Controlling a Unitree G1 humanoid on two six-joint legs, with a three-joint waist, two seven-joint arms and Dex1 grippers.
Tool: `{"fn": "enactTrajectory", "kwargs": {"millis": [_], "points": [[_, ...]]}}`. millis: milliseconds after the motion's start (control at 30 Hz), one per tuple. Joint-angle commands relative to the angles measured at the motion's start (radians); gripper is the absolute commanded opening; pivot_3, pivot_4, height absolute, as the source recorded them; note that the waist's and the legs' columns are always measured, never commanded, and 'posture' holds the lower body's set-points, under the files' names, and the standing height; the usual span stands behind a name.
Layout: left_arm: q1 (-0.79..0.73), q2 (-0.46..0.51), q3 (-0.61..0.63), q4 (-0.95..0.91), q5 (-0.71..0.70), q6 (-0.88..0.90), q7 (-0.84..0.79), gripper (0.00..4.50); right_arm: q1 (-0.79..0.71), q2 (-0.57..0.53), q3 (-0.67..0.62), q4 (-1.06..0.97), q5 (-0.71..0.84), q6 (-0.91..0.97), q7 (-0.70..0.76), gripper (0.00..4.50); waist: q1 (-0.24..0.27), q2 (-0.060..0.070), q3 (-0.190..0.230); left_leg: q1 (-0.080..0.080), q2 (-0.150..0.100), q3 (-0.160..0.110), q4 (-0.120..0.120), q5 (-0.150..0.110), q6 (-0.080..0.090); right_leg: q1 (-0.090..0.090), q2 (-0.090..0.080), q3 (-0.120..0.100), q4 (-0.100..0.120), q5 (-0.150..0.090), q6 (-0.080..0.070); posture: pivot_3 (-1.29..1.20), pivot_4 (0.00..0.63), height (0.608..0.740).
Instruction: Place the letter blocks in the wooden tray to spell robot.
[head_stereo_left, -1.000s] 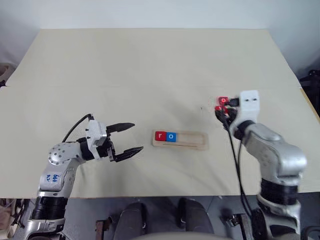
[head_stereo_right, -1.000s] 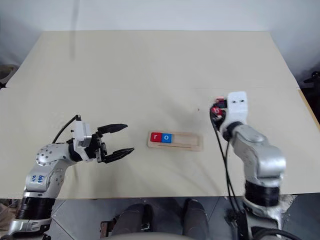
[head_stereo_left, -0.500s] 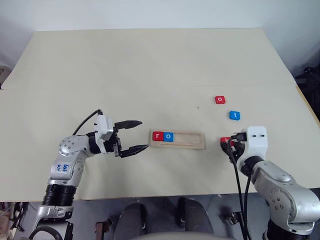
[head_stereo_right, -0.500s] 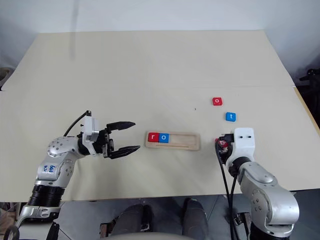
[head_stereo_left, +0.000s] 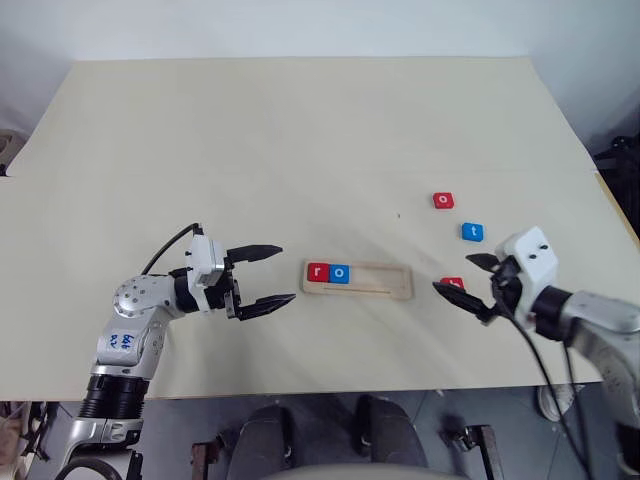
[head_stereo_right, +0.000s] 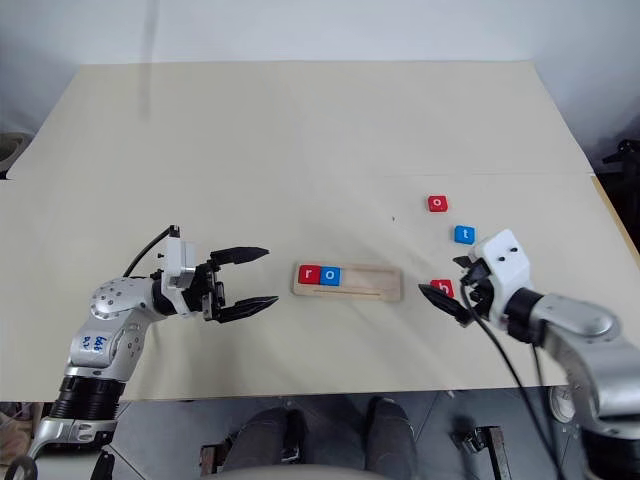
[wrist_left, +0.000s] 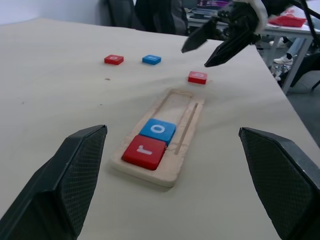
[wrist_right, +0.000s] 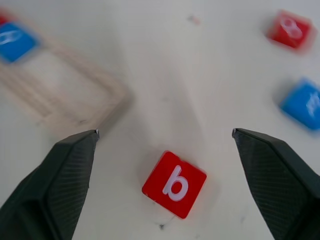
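Overhead, the wooden tray (head_stereo_left: 359, 280) lies mid-tabletop (head_stereo_left: 300, 130) with a red r tile (head_stereo_left: 318, 271) and blue o tile (head_stereo_left: 340, 272) at its left end. Right of it sit a red o tile (head_stereo_left: 443, 201), a blue t tile (head_stereo_left: 472, 232) and a red b tile (head_stereo_left: 452, 284). The left hand (head_stereo_left: 265, 274) hovers open left of the tray. The right hand (head_stereo_left: 468, 279) gapes open over the b tile.

From the left wrist, its spread fingers (wrist_left: 65, 185) frame the tray.

From the right wrist, the b tile lies flat between open fingers (wrist_right: 60, 185), untouched.
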Motion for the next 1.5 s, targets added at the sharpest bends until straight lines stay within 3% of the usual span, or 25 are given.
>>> {"fn": "enactTrajectory", "kwargs": {"millis": [33,133,300,533,667,767,967,1200,1333,1500], "points": [[0.015,0.015,0.012,-0.05,-0.019,-0.007,-0.016,4.5,-0.035,-0.067,0.059,0.184,-0.044,-0.288,0.258,4.48,0.0,-0.001,0.001,0.0,0.0,0.0,0.0,0.0,0.0,0.0,0.0,0.0,0.0,0.0,0.0,0.0,0.15,0.74],[0.027,0.017,0.015,-0.066,-0.019,-0.007,-0.015,4.5,-0.145,-0.105,0.142,0.4,-0.107,-0.435,0.395,4.48,-0.001,-0.002,0.001,0.001,0.0,0.0,0.001,0.0,0.0,0.001,0.0,0.0,0.0,0.0,0.0,0.0,0.15,0.74],[0.051,0.016,0.012,-0.104,-0.018,-0.005,-0.008,4.5,-0.351,-0.075,0.239,0.7,-0.189,-0.589,0.493,4.48,-0.002,-0.002,0.001,0.002,0.0,0.001,0.002,0.0,-0.001,0.001,0.0,0.0,0.001,0.0,0.001,0.0,0.15,0.74],[0.07,0.021,0.01,-0.139,-0.018,0.002,-0.005,4.5,-0.505,-0.028,0.311,0.919,-0.242,-0.661,0.566,4.48,0.001,-0.002,0.001,0.001,0.0,0.001,0.002,0.0,-0.001,0.002,0.0,0.0,0.001,0.0,0.001,0.0,0.15,0.74],[0.082,0.027,0.02,-0.15,-0.019,0.005,0.0,4.5,-0.506,-0.014,0.334,0.94,-0.256,-0.655,0.577,4.31,0.001,-0.001,0.001,0.001,0.0,0.001,0.003,0.0,-0.001,0.002,0.0,0.0,0.001,0.0,0.001,0.0,0.15,0.74],[0.085,0.03,0.024,-0.152,-0.02,0.003,0.007,4.5,-0.51,0.002,0.332,0.966,-0.261,-0.663,0.551,3.57,0.0,-0.001,0.001,0.001,0.001,0.001,0.003,0.0,-0.001,0.002,0.0,0.0,0.001,0.0,0.001,0.0,0.15,0.74],[0.074,0.029,0.019,-0.149,-0.02,0.006,0.018,4.5,-0.501,0.021,0.315,0.917,-0.235,-0.649,0.542,1.55,0.0,-0.001,0.001,0.002,0.001,0.001,0.003,0.001,-0.001,0.002,0.0,0.0,0.001,0.0,0.001,0.0,0.15,0.74],[0.061,0.028,0.02,-0.14,-0.018,-0.003,0.023,4.5,-0.567,0.063,0.336,0.666,-0.172,-0.379,0.532,1.47,-0.003,-0.001,0.001,0.002,0.001,0.001,0.003,0.001,-0.002,0.001,0.0,0.001,0.003,0.0,0.0,0.0,0.15,0.74],[0.06,0.02,0.019,-0.148,-0.016,-0.003,0.038,4.5,-0.632,0.162,0.389,0.557,-0.173,-0.222,0.459,1.47,-0.002,-0.001,0.001,0.002,0.001,0.0,0.003,0.001,-0.002,0.001,0.0,0.001,0.003,0.0,0.0,0.0,0.15,0.74],[0.073,0.019,0.016,-0.172,-0.017,0.005,0.059,4.5,-0.66,0.233,0.445,0.562,-0.229,-0.216,0.401,1.47,0.011,-0.001,0.001,0.0,0.001,0.0,0.003,0.001,-0.002,0.0,0.0,0.0,0.003,0.0,0.0,0.0,0.15,0.74]]}}
